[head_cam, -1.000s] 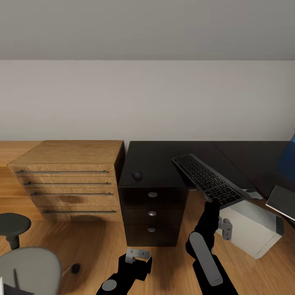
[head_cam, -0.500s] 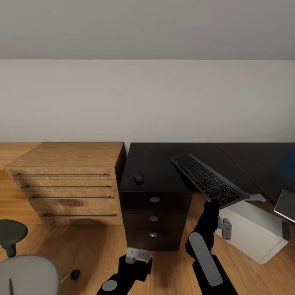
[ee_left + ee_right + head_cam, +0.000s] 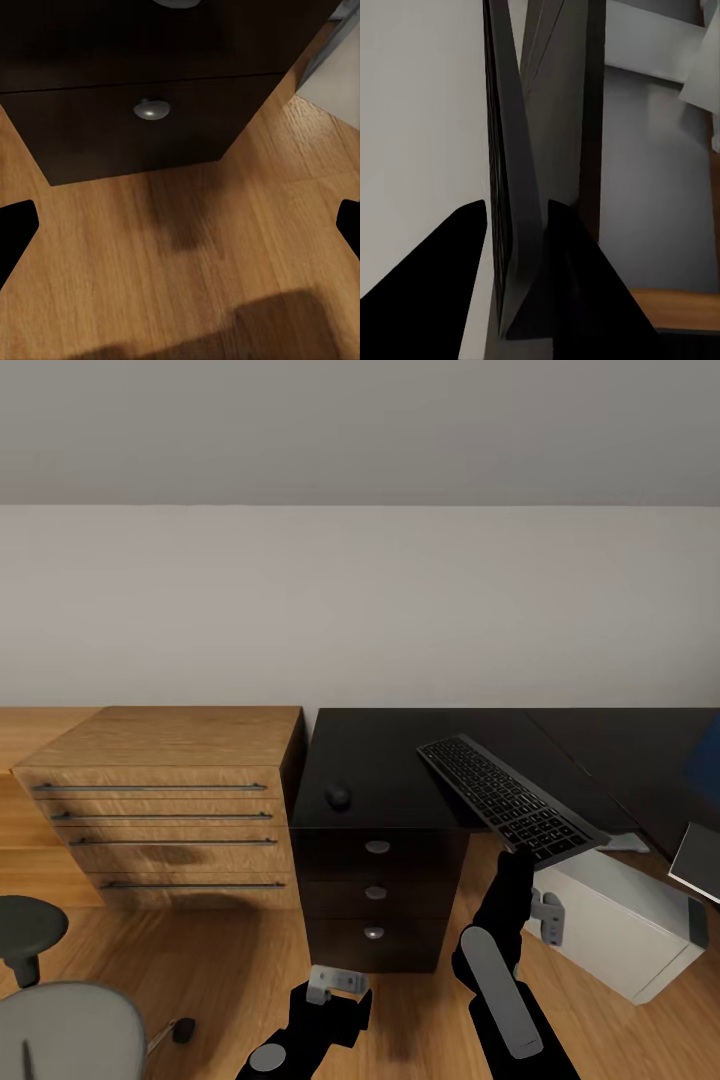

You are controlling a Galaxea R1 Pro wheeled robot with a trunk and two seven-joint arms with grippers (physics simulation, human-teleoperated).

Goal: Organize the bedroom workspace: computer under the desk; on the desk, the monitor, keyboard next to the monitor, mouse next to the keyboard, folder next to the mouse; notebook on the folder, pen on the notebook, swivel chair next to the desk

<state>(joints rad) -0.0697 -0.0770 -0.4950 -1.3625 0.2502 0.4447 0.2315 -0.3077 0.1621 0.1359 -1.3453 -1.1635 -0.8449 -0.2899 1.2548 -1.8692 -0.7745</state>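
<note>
Left gripper (image 3: 333, 982) hangs open and empty by the floor. Right gripper (image 3: 522, 852) clamps the keyboard (image 3: 508, 802), which hasn't budged, hovering over the desk's (image 3: 380, 760) front edge; mouse (image 3: 338, 796) near the front-left corner. Placement's next.

even soft light, sharp render, faint blurred shadows on floor (image 3: 225, 225), no glare

No text can be read; the keyboard (image 3: 510, 800) key legends are too small.

The mouse (image 3: 338, 796) lies on the desk (image 3: 390, 760), left of the keyboard (image 3: 508, 802), computer (image 3: 620, 930) below.
</note>
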